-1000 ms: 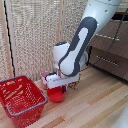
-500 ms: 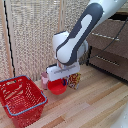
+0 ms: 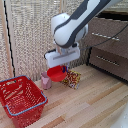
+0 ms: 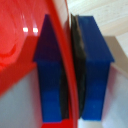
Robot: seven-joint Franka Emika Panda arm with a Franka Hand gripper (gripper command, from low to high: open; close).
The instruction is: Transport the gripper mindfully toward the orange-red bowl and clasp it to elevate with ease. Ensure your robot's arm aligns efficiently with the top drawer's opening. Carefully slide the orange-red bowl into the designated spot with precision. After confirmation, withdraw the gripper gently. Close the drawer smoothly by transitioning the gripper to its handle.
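One bowl (image 3: pixel 57 74) hangs off the floor under the claw (image 3: pixel 59 67), to the right of the pink cup (image 3: pixel 45 81) near the basket (image 3: pixel 20 99); carry it level toward the drawer (image 3: pixel 106 36). Up close, both blue fingers (image 4: pixel 94 65) pinch the bowl's rim, nearly closed.

Hidden, cropped and blurred parts

The robot's arm (image 3: pixel 80 20) leaves the exterior view at the top edge; the orange-red bowl (image 4: pixel 20 45) overruns the wrist view; a patterned box (image 3: pixel 73 78) behind it is too blurred to identify.
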